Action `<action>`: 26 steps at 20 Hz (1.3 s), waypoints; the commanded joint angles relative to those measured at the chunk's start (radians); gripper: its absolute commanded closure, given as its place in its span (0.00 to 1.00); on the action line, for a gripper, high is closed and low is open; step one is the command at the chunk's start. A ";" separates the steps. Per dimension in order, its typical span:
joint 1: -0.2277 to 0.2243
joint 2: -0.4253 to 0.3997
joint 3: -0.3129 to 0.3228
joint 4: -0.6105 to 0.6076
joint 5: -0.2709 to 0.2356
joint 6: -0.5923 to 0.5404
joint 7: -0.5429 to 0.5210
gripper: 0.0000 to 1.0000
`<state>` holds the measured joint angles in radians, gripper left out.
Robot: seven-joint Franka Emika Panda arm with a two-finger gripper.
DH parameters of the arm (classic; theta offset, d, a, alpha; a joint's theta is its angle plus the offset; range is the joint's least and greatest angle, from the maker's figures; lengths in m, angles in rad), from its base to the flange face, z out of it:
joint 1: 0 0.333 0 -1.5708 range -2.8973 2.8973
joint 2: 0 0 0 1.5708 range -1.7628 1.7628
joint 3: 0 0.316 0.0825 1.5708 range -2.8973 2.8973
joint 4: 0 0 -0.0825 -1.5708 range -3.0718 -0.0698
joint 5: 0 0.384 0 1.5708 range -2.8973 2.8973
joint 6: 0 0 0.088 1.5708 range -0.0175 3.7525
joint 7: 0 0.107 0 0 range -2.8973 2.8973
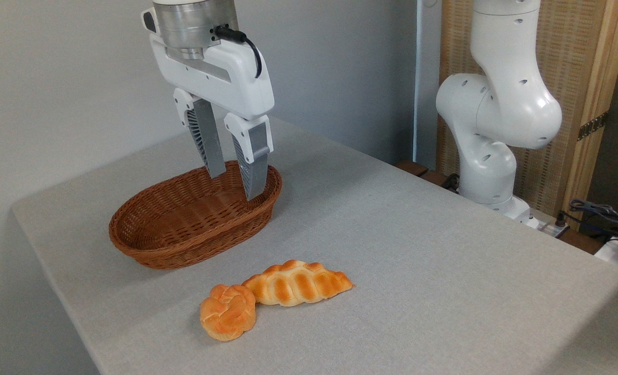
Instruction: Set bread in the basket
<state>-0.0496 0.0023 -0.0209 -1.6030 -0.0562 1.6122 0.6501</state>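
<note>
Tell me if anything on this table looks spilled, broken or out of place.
Nothing stands out. The basket sits upright and empty on the table, the braided bread lies flat in front of it, touching the small round bun. The gripper hangs at the basket with its jaws apart, holding nothing.

One basket [184,229], one bread [298,284], one bun [228,312].

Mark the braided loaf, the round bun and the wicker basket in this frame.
braided loaf [298,283], fixed camera, middle of its ridged top.
round bun [227,312], fixed camera, centre of the knot.
wicker basket [184,249], fixed camera, near outer wall.
</note>
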 commanded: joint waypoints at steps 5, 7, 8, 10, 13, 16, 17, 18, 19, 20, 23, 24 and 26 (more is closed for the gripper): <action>-0.004 0.007 0.018 0.028 -0.022 -0.020 0.006 0.00; -0.004 0.005 0.019 0.028 -0.022 -0.021 0.005 0.00; -0.004 0.005 0.019 0.028 -0.022 -0.021 0.005 0.00; -0.004 0.005 0.019 0.028 -0.024 -0.021 0.005 0.00; -0.004 0.002 0.018 0.026 -0.021 -0.011 0.011 0.00; 0.007 -0.016 0.019 0.012 -0.019 -0.006 0.092 0.00; 0.023 -0.025 0.019 -0.004 -0.019 -0.003 0.142 0.00; 0.031 -0.036 0.019 -0.018 -0.019 0.000 0.173 0.00; 0.042 -0.059 0.019 -0.049 -0.021 0.018 0.248 0.00; 0.047 -0.070 0.019 -0.069 -0.021 0.031 0.293 0.00; 0.059 -0.108 0.027 -0.179 -0.019 0.106 0.516 0.00; 0.059 -0.110 0.027 -0.198 -0.019 0.118 0.549 0.00; 0.060 -0.108 0.027 -0.250 -0.017 0.164 0.612 0.00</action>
<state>0.0116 -0.0615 -0.0003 -1.7092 -0.0562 1.6771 1.1115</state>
